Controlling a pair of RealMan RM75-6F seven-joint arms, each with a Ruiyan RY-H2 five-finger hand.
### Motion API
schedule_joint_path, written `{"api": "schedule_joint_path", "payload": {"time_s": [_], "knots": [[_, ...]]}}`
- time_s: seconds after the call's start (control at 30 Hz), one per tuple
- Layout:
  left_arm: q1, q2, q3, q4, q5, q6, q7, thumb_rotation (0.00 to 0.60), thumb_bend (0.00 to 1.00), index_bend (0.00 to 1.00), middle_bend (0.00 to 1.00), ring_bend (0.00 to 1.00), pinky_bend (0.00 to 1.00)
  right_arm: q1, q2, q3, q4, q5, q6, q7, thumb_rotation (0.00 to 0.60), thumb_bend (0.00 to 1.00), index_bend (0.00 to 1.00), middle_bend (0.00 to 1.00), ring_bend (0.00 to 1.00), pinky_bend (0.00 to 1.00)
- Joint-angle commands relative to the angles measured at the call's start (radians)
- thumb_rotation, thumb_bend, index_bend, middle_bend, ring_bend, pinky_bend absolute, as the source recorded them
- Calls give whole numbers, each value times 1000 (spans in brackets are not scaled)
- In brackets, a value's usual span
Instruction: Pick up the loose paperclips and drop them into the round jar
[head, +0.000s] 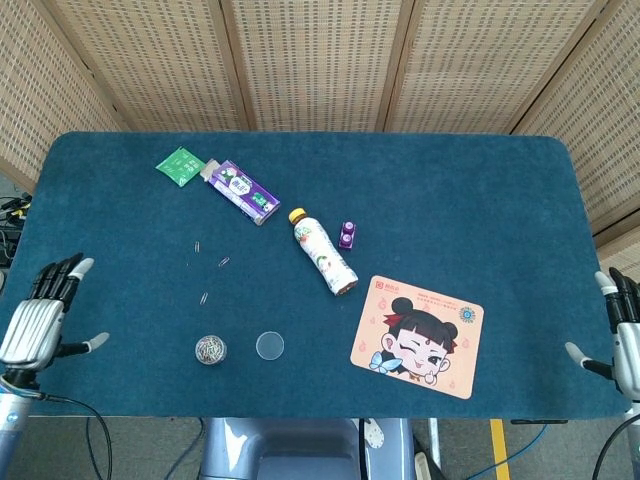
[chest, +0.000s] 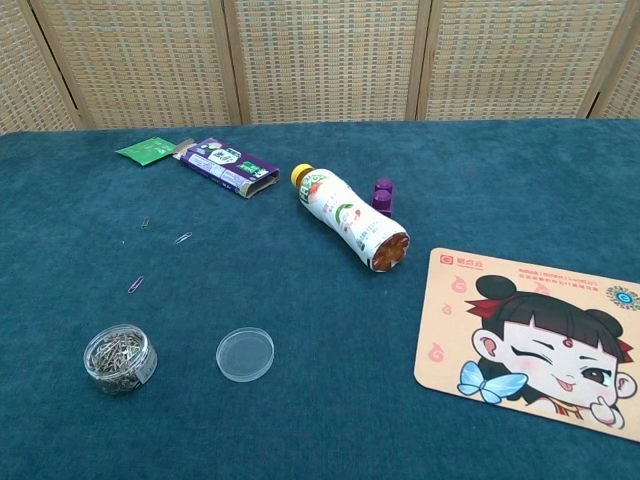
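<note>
Missing from chest view: left robot hand (head: 35, 318)
</note>
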Motion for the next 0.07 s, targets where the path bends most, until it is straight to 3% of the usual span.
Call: {"api": "schedule_joint_path", "payload": {"time_s": [0.03,0.07], "knots": [[41,38,5,-44,-15,23,27,600,0,0,0,0,0,-4,0,-2,-2,-7,10,0,600,0,0,0,0,0],[45,47,7,-54,-16,21,39,600,0,0,0,0,0,-5,1,-2,-3,-10,12,0,600,0,0,0,0,0]]}}
